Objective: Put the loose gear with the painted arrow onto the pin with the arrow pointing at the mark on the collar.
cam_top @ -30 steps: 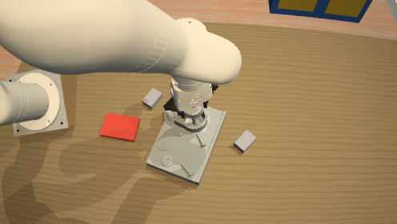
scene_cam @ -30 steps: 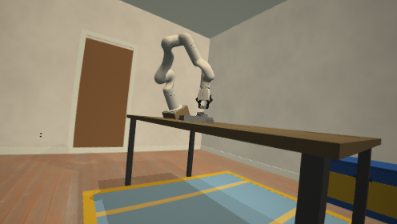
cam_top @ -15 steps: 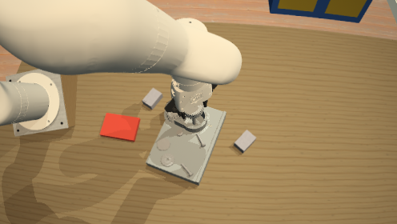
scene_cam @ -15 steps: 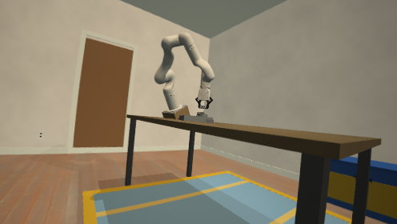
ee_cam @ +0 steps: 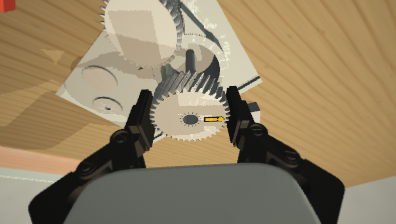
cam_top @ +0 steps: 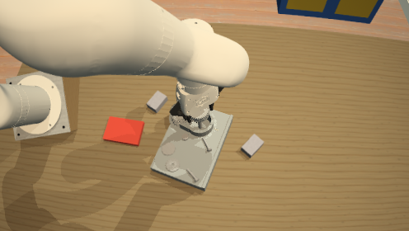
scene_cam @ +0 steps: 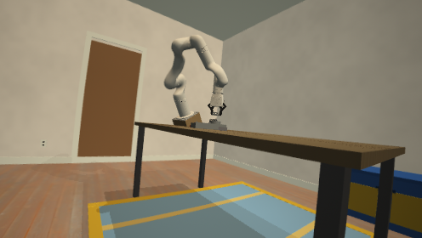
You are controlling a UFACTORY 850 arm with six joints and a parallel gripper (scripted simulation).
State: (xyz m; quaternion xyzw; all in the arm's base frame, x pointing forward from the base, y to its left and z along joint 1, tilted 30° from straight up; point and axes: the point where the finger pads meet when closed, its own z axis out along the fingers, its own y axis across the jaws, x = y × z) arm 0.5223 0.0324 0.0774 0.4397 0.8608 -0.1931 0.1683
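Note:
My gripper [ee_cam: 190, 100] is shut on the loose gear [ee_cam: 189, 119], a pale toothed wheel with a centre hole. Its orange arrow [ee_cam: 215, 119] points toward the right finger. The gear hangs above the grey timing case [cam_top: 191, 146]. In the wrist view the dark pin [ee_cam: 190, 57] stands just beyond the gear's far edge, inside its collar [ee_cam: 212, 55]. I cannot make out the mark on the collar. A larger fixed gear [ee_cam: 140, 32] sits next to the pin. The gripper [cam_top: 197, 117] is over the case's far end, and it also shows in the side view [scene_cam: 216, 111].
A red flat pad [cam_top: 124, 130] lies left of the case. Two small grey blocks [cam_top: 157, 101] [cam_top: 252, 145] lie on either side of it. The arm's base plate [cam_top: 39, 105] is at the far left. A blue cabinet [cam_top: 330, 8] stands beyond the table.

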